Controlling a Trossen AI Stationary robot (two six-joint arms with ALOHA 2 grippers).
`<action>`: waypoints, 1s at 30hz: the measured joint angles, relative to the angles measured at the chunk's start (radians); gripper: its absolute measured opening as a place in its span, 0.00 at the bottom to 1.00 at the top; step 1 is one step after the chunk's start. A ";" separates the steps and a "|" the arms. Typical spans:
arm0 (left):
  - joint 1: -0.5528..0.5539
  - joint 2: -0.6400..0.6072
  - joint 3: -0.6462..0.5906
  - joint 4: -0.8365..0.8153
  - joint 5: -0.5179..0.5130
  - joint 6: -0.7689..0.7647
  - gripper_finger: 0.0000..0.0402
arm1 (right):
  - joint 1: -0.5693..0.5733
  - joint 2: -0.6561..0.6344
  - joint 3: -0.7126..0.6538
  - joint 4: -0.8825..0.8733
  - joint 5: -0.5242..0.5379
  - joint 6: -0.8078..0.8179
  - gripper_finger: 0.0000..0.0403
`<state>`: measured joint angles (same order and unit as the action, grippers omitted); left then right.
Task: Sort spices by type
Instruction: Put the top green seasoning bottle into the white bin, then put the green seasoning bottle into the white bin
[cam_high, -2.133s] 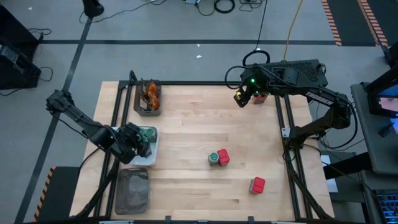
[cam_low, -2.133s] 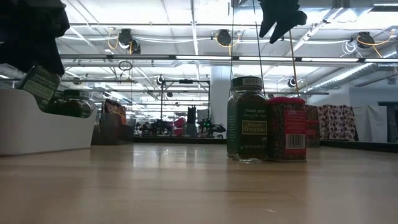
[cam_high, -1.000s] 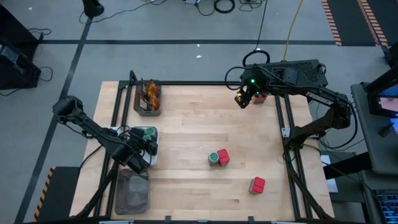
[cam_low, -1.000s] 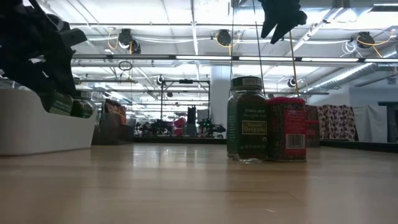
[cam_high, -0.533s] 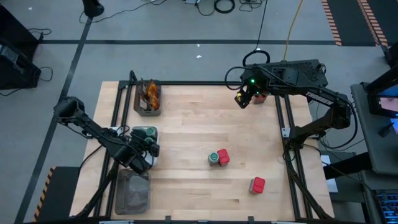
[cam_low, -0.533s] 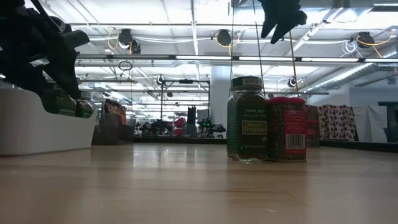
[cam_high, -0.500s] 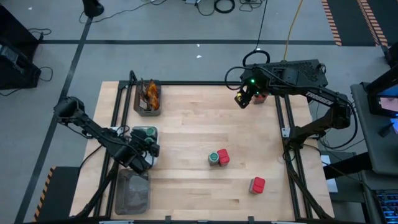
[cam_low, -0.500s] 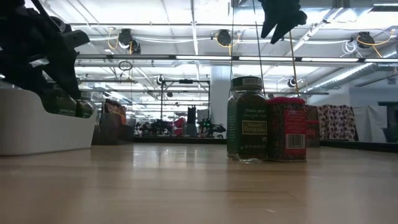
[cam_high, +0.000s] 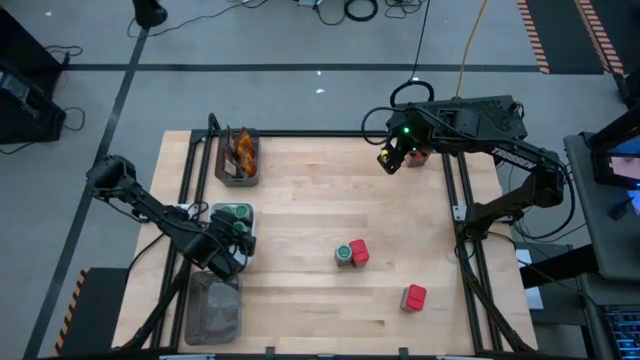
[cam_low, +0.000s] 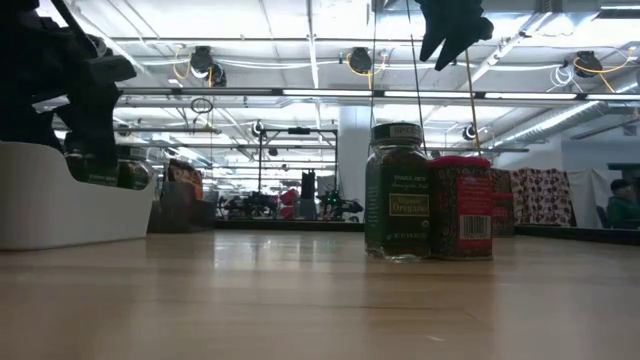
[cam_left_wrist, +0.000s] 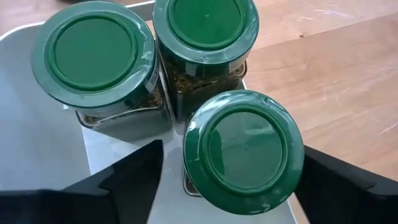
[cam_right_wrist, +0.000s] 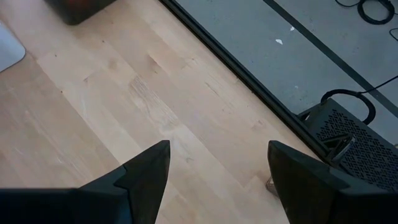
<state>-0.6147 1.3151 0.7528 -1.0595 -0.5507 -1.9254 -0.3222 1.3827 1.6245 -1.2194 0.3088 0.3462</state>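
Three green-lidded glass jars (cam_left_wrist: 239, 144) stand in white tray (cam_high: 245, 215) at table's 9 o'clock. Left gripper (cam_left_wrist: 227, 180) straddles nearest jar, jaws spread, wider than before. Right gripper (cam_right_wrist: 217, 168), open, idles at 1 o'clock.

A light wooden tabletop (cam_high: 320, 200) is carrying three trays along its left side: a far tray (cam_high: 237, 175) with sachets, a white tray (cam_high: 240, 232), a grey tray (cam_high: 212, 308). A jar (cam_high: 343, 254) is touching a red packet (cam_high: 359, 251); another packet (cam_high: 413, 297) is sitting near-right.
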 joint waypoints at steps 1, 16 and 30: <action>0.000 0.000 0.000 0.000 0.000 -0.003 0.84 | 0.000 0.000 0.000 0.000 0.000 0.000 0.63; 0.033 -0.260 0.037 -0.096 0.011 0.134 1.00 | 0.000 0.000 0.000 0.007 0.000 0.000 0.63; 0.263 -0.209 0.323 0.377 -0.029 1.128 1.00 | 0.000 0.000 0.000 0.026 0.000 0.007 0.63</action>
<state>-0.3518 1.1064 1.0763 -0.6828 -0.5798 -0.7970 -0.3222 1.3827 1.6245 -1.1935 0.3090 0.3533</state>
